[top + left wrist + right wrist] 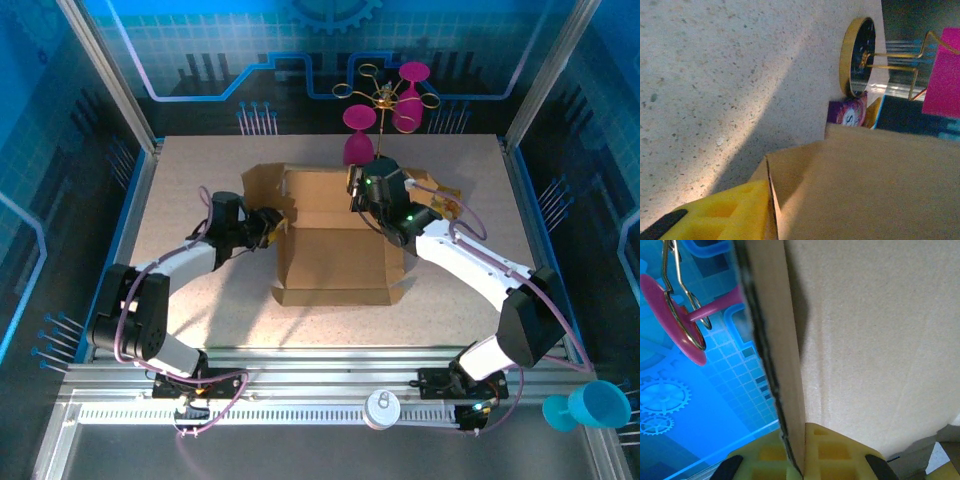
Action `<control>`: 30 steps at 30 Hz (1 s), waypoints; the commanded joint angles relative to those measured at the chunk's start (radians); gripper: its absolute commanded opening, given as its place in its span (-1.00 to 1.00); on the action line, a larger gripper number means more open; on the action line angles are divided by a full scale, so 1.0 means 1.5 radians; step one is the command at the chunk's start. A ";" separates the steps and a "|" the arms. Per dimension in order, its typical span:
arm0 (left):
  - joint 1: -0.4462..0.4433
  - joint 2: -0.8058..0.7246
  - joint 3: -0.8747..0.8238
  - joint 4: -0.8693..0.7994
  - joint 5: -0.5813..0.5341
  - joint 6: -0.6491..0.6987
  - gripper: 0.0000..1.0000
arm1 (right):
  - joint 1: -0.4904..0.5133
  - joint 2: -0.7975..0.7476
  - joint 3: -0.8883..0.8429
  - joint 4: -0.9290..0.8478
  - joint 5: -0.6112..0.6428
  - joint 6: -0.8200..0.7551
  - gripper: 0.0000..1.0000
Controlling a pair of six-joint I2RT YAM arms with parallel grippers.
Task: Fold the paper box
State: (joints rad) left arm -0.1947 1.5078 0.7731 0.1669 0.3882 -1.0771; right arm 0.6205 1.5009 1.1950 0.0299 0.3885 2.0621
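The paper box (335,255) is plain brown cardboard, half raised in the middle of the table, open towards the front. My right gripper (360,187) reaches to its back right corner. In the right wrist view the right gripper (802,445) is shut on the thin edge of an upright wall of the paper box (870,340). My left gripper (272,226) is at the box's left flap. In the left wrist view one yellow finger (725,212) stands left of centre beside the flap's edge. The brown cardboard (880,185) hides the other finger.
A gold wire rack (385,100) with magenta goblets (359,135) stands behind the box. A purple snack packet (850,111) and a gold-rimmed round base (857,57) lie near the box's far side. A blue cup (590,405) sits outside the table at the front right.
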 commanded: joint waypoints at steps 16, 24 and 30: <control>-0.079 0.066 0.203 -0.378 -0.143 0.281 0.06 | 0.006 -0.010 -0.010 0.018 0.007 0.013 -1.00; -0.090 0.072 0.213 -0.350 -0.135 0.303 0.30 | 0.008 -0.012 -0.012 0.015 0.004 0.013 -1.00; -0.101 0.027 0.221 -0.401 -0.185 0.319 0.33 | 0.007 -0.018 -0.017 0.006 0.009 -0.005 -1.00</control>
State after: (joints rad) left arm -0.3317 1.6051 1.0756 -0.3927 0.1486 -0.6407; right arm 0.6212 1.5005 1.1904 0.0319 0.4152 2.0678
